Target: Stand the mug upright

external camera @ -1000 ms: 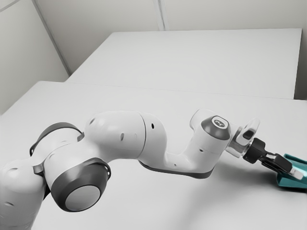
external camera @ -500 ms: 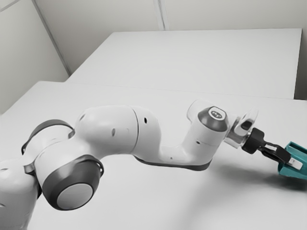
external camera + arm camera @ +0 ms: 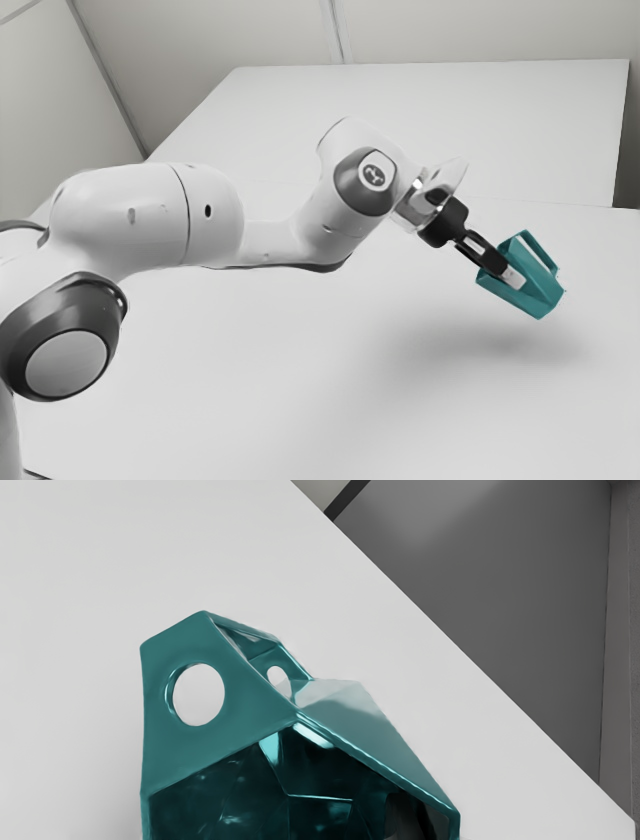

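The black gripper (image 3: 513, 277) is shut on the teal mug (image 3: 540, 290) in the exterior view, a light fingertip lying against the mug's wall. The mug hangs tilted above the table, its shadow below it. In the wrist view the angular mug (image 3: 225, 740) turns its dark open mouth toward my hand, and its handle side has a round hole. A dark finger of the gripper (image 3: 442, 830) reaches inside the mouth by the wall; the other finger is mostly hidden.
The white table (image 3: 330, 400) extends below the arm and mug. Behind it stands another pale table (image 3: 420, 120), with walls beyond. A straight table edge crosses the wrist view beside a grey surface (image 3: 475, 580).
My gripper has risen and drawn back toward the exterior view's left, carrying the mug with it. The mug now hangs higher, with its shadow apart from it.
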You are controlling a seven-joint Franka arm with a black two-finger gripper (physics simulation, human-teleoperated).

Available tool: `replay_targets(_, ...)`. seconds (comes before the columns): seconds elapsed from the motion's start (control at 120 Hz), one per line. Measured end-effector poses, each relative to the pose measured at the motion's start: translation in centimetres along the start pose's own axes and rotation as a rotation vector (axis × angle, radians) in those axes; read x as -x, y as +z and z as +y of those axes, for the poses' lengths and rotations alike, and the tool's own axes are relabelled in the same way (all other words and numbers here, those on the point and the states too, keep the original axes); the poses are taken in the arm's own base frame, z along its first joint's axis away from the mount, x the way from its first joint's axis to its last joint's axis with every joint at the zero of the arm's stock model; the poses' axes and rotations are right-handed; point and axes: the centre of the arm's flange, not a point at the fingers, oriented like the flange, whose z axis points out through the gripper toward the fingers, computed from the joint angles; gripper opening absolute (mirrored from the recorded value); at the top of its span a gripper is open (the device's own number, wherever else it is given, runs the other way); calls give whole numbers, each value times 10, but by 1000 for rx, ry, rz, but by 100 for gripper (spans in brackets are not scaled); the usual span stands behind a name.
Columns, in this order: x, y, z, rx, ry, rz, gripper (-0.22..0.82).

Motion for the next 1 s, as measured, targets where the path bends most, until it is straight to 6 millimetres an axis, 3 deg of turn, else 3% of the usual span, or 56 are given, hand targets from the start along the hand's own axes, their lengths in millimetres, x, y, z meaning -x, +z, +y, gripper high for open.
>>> replay_targets(0.125,9,-41,-1,-80,29,-61,-18)
replay_targets(0.433,50,-106,4,-275,22,-207,-18)
replay_targets(0.633,68,-131,-2,-412,17,-321,-18)
replay_targets(1.0,136,-175,-35,-556,-158,-417,-18)
